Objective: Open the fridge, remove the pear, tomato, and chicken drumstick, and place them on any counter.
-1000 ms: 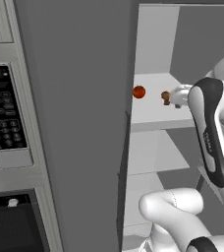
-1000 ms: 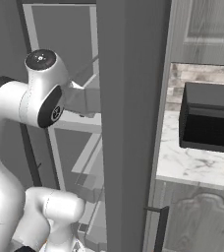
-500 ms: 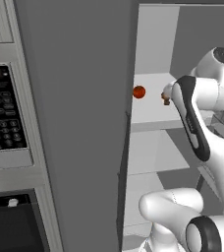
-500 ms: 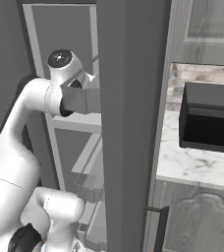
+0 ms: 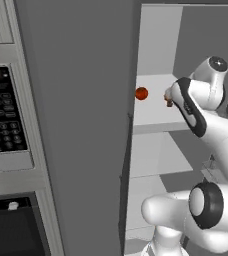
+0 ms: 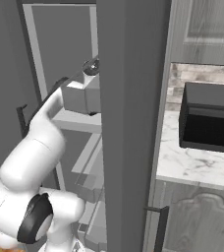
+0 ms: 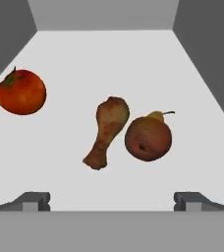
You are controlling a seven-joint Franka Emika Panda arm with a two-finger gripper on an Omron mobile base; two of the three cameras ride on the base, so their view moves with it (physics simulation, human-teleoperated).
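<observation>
Inside the open fridge (image 5: 86,125), the released pincer (image 7: 112,199) faces a white shelf (image 7: 74,187) holding the chicken drumstick (image 7: 106,132) at centre, the pear (image 7: 148,137) close beside it at 3 o'clock and the tomato (image 7: 20,92) well apart at 10 o'clock, nothing grasped.

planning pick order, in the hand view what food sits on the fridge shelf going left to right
tomato → chicken drumstick → pear, all lying on the white shelf.
</observation>
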